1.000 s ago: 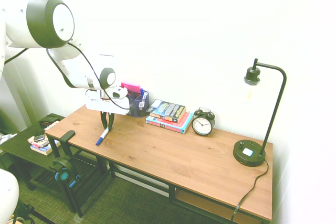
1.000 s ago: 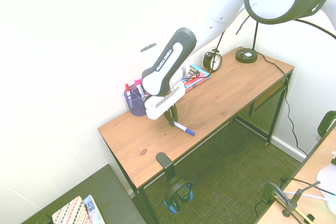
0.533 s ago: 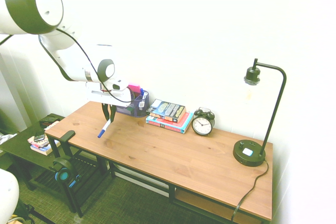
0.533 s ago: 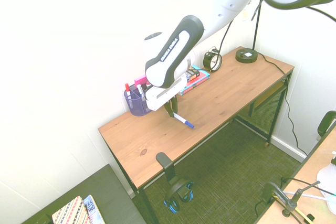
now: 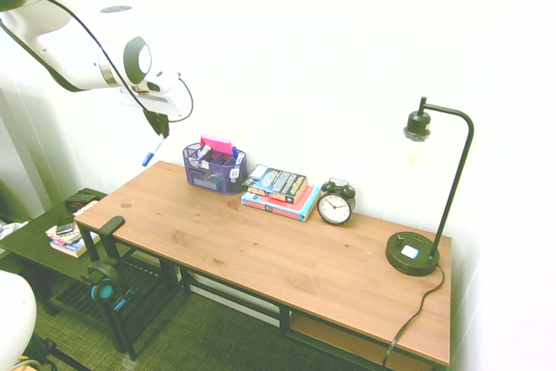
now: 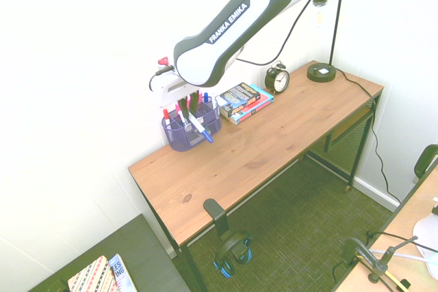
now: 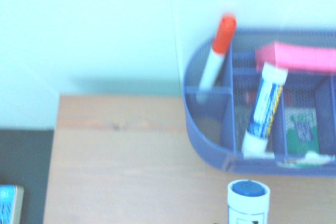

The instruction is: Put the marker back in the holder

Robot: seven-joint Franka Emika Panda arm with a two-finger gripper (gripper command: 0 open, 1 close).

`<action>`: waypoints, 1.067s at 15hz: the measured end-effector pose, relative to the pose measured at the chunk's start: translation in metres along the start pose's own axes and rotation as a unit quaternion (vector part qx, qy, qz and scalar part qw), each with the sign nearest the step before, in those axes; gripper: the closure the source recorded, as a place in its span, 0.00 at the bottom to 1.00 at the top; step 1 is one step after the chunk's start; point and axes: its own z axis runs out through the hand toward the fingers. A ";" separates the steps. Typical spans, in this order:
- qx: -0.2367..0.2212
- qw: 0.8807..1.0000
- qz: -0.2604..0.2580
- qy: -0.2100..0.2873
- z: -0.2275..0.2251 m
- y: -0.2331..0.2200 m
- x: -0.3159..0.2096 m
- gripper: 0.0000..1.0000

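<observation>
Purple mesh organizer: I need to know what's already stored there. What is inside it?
The purple mesh organizer holds a red-capped marker, a blue-and-white tube and a pink block; the mesh and contents hide some compartment bottoms.

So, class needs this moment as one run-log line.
gripper: shut on marker | marker: raised, outside holder | placement: pending
</observation>
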 end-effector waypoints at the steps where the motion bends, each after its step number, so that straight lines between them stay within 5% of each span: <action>1: 0.015 0.999 0.022 0.021 -0.002 -0.010 0.004 1.00; 5: 0.064 0.988 0.100 0.101 0.043 -0.029 0.033 1.00; 9: 0.101 0.964 0.158 0.189 0.063 -0.045 0.049 1.00; 16: 0.081 0.960 0.171 0.206 0.097 -0.041 0.039 1.00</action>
